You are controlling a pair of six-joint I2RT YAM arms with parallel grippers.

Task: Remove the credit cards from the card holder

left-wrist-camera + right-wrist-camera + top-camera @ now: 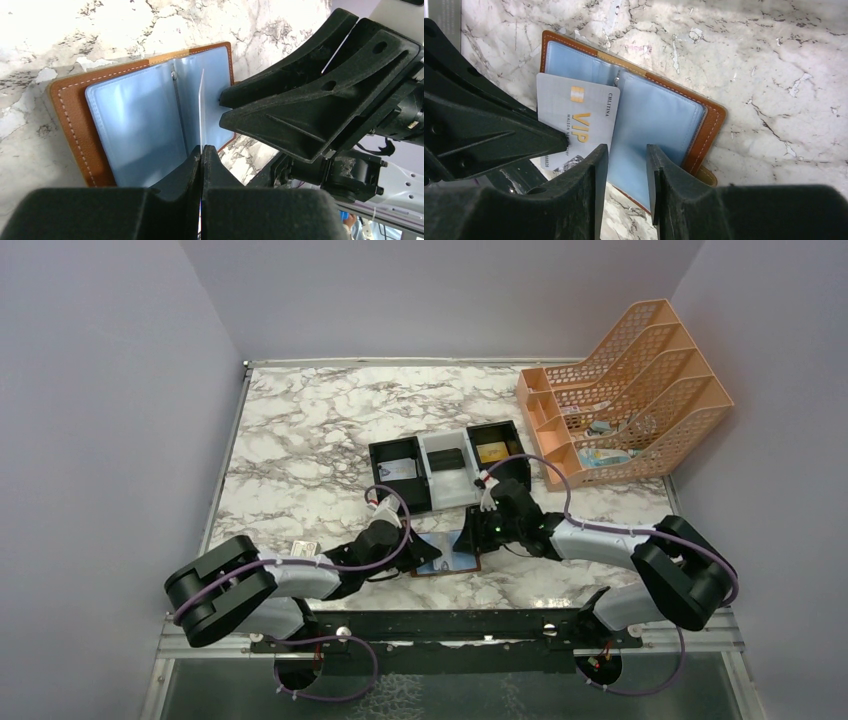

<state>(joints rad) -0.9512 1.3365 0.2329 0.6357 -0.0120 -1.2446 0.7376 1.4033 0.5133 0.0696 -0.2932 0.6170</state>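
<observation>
**Current state.** The card holder (pixel 704 120) lies opened flat on the marble counter (pixel 784 60), pale blue pockets facing up, between the two arms at the near edge.

**Left pincer** (pixel 201 152): clenched on one credit card (pixel 574 117), a silver-grey card marked "VIP". The grip is on the card's near edge. The card stands roughly on edge over the holder's left page, close to the spine. An edge grip leaves the card face free and suits drawing the card out along its own plane. Whether its far edge sits clear of the pocket cannot be told.

**Right pincer** (pixel 626 152): released, fingers slightly apart with nothing between them, poised over the right page. This placement probably braces the holder so it does not drag along with the card. Contact with the page cannot be confirmed.

**Step in hand (judged).** Extraction of this card. The black-and-white tray (pixel 445 465) behind the holder is the probable deposit point.
</observation>
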